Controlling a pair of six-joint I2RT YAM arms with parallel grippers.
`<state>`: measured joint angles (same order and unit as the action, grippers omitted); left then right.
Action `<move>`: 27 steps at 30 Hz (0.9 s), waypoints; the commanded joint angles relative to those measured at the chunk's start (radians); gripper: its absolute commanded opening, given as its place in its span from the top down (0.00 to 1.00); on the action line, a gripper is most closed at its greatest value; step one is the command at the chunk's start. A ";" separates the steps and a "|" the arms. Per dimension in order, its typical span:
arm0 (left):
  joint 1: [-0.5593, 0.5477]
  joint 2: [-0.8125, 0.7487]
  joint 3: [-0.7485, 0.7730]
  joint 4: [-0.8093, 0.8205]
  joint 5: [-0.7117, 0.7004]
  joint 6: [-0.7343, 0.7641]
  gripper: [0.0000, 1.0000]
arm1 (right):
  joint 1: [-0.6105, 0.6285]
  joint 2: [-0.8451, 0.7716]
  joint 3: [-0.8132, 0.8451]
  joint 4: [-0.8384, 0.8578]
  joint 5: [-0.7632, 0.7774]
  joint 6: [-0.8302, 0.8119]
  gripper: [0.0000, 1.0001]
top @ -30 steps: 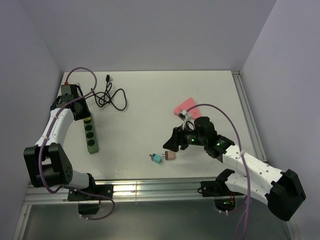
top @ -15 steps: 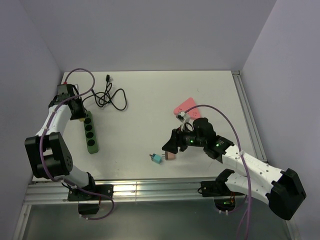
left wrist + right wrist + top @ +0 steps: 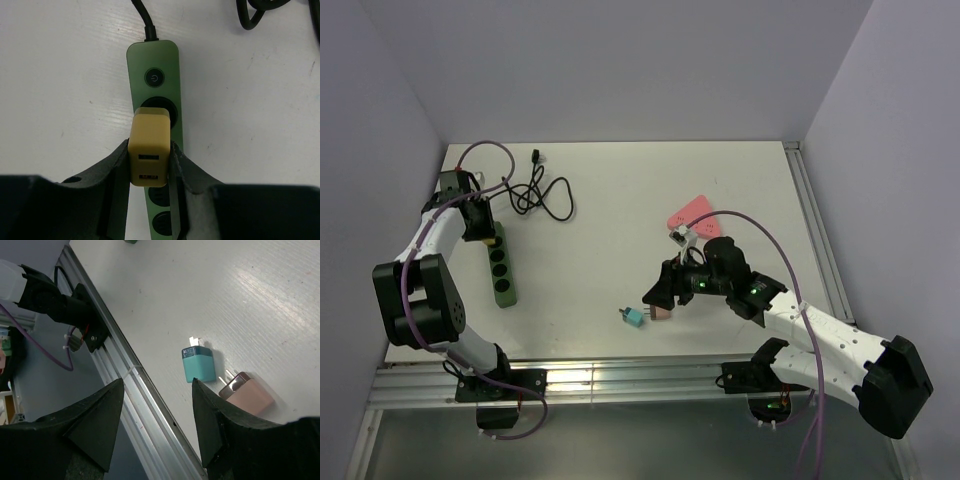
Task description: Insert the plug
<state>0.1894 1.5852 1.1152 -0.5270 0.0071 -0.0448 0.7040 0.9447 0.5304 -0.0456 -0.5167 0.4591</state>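
A green power strip [image 3: 502, 268] lies at the table's left, its cord running back. In the left wrist view my left gripper [image 3: 150, 165] is shut on a yellow plug [image 3: 149, 145], held at the strip's [image 3: 156, 75] first socket, just below the power button. In the top view that gripper [image 3: 480, 222] sits over the strip's far end. My right gripper [image 3: 660, 292] is open and empty, hovering beside a teal plug [image 3: 636, 317] and a pink plug [image 3: 660, 312]. Both show in the right wrist view, teal [image 3: 199, 365] and pink [image 3: 248, 393].
A coiled black cable [image 3: 540, 190] lies behind the strip. A pink power strip lies mid-right on the table. A metal rail [image 3: 620, 375] runs along the near edge, also showing in the right wrist view [image 3: 145, 405].
My left gripper has shifted a little over the strip's far end with the yellow plug. My right gripper has shifted slightly toward the pink and teal plugs.
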 commanded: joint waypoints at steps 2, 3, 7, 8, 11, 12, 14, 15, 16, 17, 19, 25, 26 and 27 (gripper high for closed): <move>0.005 0.001 -0.006 0.044 0.024 0.008 1.00 | 0.011 -0.007 -0.009 0.041 0.003 -0.013 0.36; 0.004 0.005 -0.003 0.044 0.022 0.008 1.00 | 0.011 -0.007 -0.009 0.041 0.004 -0.013 0.36; 0.004 0.022 0.001 0.042 0.016 0.006 1.00 | 0.011 -0.006 -0.009 0.041 0.007 -0.014 0.36; 0.004 0.024 0.001 0.041 0.016 0.005 1.00 | 0.011 -0.004 -0.007 0.041 0.007 -0.014 0.36; 0.004 0.030 0.006 0.029 0.013 -0.003 1.00 | 0.011 0.002 -0.007 0.041 0.003 -0.013 0.36; 0.004 0.030 0.008 0.027 0.008 -0.003 1.00 | 0.011 0.003 -0.007 0.041 0.001 -0.013 0.36; 0.005 0.022 0.005 0.025 0.002 -0.001 1.00 | 0.014 0.006 -0.007 0.041 0.000 -0.013 0.36; 0.004 0.019 0.002 0.025 0.001 0.000 1.00 | 0.014 0.006 -0.007 0.041 0.000 -0.013 0.36; 0.004 0.018 0.000 0.025 0.001 -0.001 1.00 | 0.015 0.009 -0.007 0.041 0.000 -0.011 0.36; 0.005 0.018 -0.002 0.025 0.001 -0.004 1.00 | 0.015 0.009 -0.007 0.041 0.000 -0.011 0.36; 0.004 0.028 -0.002 0.018 -0.002 -0.004 1.00 | 0.015 0.009 -0.007 0.043 0.000 -0.011 0.36; 0.005 0.026 0.001 0.005 -0.002 -0.018 1.00 | 0.015 0.011 -0.007 0.041 0.000 -0.011 0.36; 0.005 0.021 0.000 0.007 -0.002 -0.020 1.00 | 0.015 0.009 -0.007 0.041 0.000 -0.011 0.36; 0.005 0.016 0.001 0.007 -0.002 -0.020 1.00 | 0.015 0.011 -0.007 0.041 0.000 -0.011 0.36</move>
<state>0.1894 1.6077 1.1149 -0.5095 0.0055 -0.0490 0.7113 0.9527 0.5304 -0.0448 -0.5167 0.4587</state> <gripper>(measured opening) 0.350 0.639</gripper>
